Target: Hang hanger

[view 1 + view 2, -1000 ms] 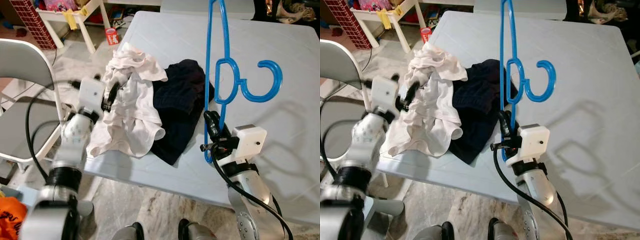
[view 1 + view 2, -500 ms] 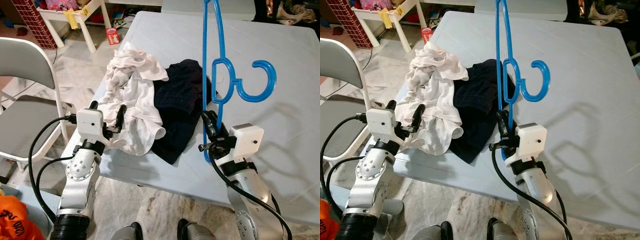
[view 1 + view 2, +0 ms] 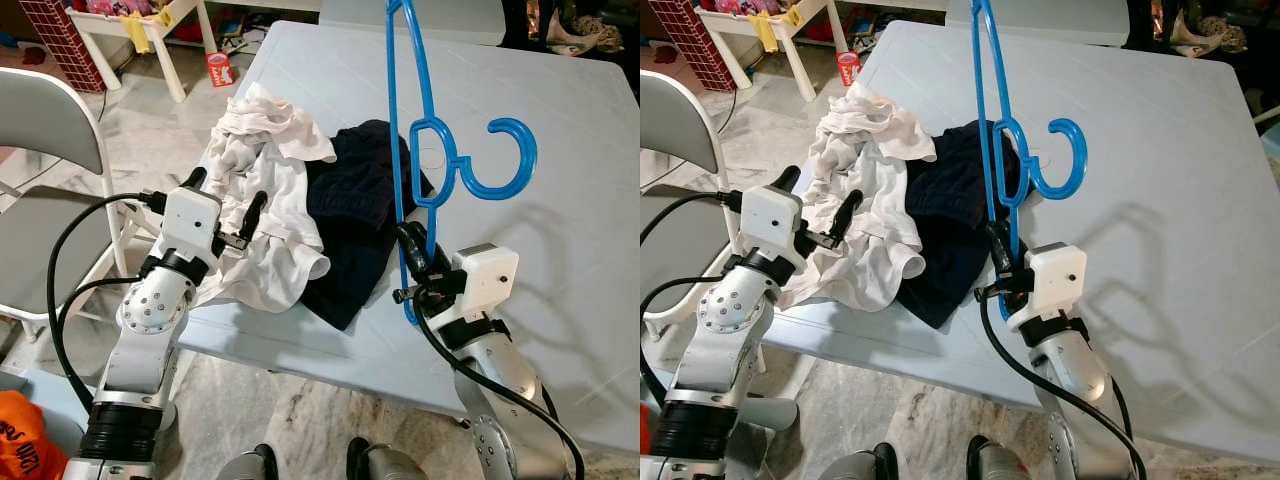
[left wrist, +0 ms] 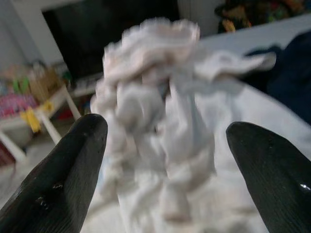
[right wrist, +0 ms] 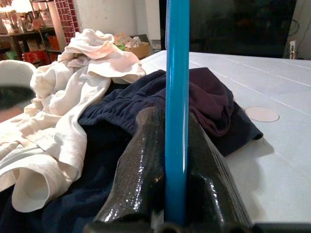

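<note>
Hanger (image 3: 412,160) upright, hook pointing right, top cut off, clamped in right gripper (image 3: 411,262) near tabletop (image 3: 560,250) front edge, left gripper (image 3: 222,205) spread wide at white garment (image 3: 265,215).

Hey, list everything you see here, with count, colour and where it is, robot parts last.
hanger: one, blue, held upright over the table's near edge.
white garment: one, crumpled, table's left side.
dark garment: one, navy, beside the white one, touching it.
table: one, pale grey.
folding chair: one, grey, left of the table.
small table: one, white, far left, cluttered.
red can: one, on the floor.
left claw: open, at the white garment.
right claw: shut on the hanger's bar.
</note>
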`<state>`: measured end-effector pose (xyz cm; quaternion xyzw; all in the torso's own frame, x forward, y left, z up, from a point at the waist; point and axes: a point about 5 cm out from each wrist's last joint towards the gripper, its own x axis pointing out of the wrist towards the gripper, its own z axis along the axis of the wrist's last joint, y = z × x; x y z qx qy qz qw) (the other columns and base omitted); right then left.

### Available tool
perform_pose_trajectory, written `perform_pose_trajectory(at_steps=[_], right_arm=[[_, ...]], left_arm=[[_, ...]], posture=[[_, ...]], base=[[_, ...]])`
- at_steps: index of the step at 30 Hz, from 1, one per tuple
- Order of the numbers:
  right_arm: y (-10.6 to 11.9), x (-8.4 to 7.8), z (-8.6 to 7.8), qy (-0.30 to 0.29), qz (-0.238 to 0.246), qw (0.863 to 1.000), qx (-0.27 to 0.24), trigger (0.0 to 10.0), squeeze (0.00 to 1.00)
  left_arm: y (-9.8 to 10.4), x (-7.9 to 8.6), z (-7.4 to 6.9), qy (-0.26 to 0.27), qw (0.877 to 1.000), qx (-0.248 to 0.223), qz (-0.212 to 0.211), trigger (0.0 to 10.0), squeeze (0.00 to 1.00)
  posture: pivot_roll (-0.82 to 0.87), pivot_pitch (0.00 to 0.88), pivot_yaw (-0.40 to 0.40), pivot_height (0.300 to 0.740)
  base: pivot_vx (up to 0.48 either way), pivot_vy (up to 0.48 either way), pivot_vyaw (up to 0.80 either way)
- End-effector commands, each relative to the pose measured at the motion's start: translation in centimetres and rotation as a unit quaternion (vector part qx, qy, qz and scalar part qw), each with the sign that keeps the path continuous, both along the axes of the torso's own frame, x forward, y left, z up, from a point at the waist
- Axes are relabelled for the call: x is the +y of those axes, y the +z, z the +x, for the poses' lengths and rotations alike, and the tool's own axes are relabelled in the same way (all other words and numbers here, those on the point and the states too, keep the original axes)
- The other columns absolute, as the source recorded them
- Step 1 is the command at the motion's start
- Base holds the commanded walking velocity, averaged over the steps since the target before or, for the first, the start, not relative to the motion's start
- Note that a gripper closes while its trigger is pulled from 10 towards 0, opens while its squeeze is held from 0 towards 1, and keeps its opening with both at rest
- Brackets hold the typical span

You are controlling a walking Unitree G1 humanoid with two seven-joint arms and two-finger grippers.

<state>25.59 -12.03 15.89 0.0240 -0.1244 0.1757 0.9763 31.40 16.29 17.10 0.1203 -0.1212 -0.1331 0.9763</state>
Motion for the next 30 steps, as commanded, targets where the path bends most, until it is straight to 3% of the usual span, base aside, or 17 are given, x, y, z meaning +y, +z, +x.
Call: perform_pose_trajectory(at_steps=[1,5,6,10,11,16,20,30], right_arm=[[-3.2,-0.3,-0.2,-0.007,-0.017,0.997,0.081,10.0,0.0],[-3.0,-0.8,-0.3,-0.024,-0.022,0.996,0.08,10.0,0.0],[-2.7,-1.3,-0.5,-0.032,-0.03,0.996,0.079,10.0,0.0],[-2.4,-2.2,-0.9,-0.044,-0.038,0.995,0.077,10.0,0.0],[-2.6,-3.2,-1.3,-0.059,-0.042,0.994,0.087,10.0,0.0],[-2.8,-4.1,-1.7,-0.072,-0.042,0.992,0.096,10.0,0.0],[-1.3,-3.8,-1.5,-0.067,-0.015,0.996,0.056,10.0,0.0],[0.8,-3.5,-1.8,-0.065,-0.017,0.997,0.024,10.0,0.0]], left_arm=[[-0.5,-0.2,-0.5,0.0,1.0,0.017,-0.01,10.0,1.0],[-1.5,-1.2,-1.7,-0.007,0.999,0.024,-0.022,10.0,1.0],[-2.6,-1.6,-2.3,-0.006,0.999,0.043,-0.033,10.0,1.0],[-3.6,-1.6,-2.9,0.015,0.998,0.054,-0.039,10.0,1.0],[-4.0,-1.4,-3.4,0.033,0.996,0.062,-0.045,10.0,0.0],[-4.1,-1.7,-3.8,0.028,0.997,0.059,-0.031,10.0,0.0],[-3.4,-1.9,-3.5,0.021,0.999,0.044,-0.02,10.0,0.0],[0.6,-2.7,-2.8,0.014,0.999,-0.013,-0.032,10.0,0.0]], posture=[[-0.01,0.203,0.025,0.74],[-0.02,0.197,0.032,0.74],[-0.02,0.196,0.034,0.74],[-0.02,0.192,0.038,0.74],[-0.02,0.194,0.036,0.74],[-0.03,0.198,0.035,0.74],[-0.03,0.198,0.038,0.74],[-0.05,0.205,0.053,0.74]], base=[[0.0,0.0,0.0],[0.0,0.0,0.0],[0.0,0.0,0.0],[0.0,0.0,0.0],[0.0,0.0,0.0],[0.0,0.0,0.0],[0.0,0.0,0.0],[0.0,0.0,0.0]])
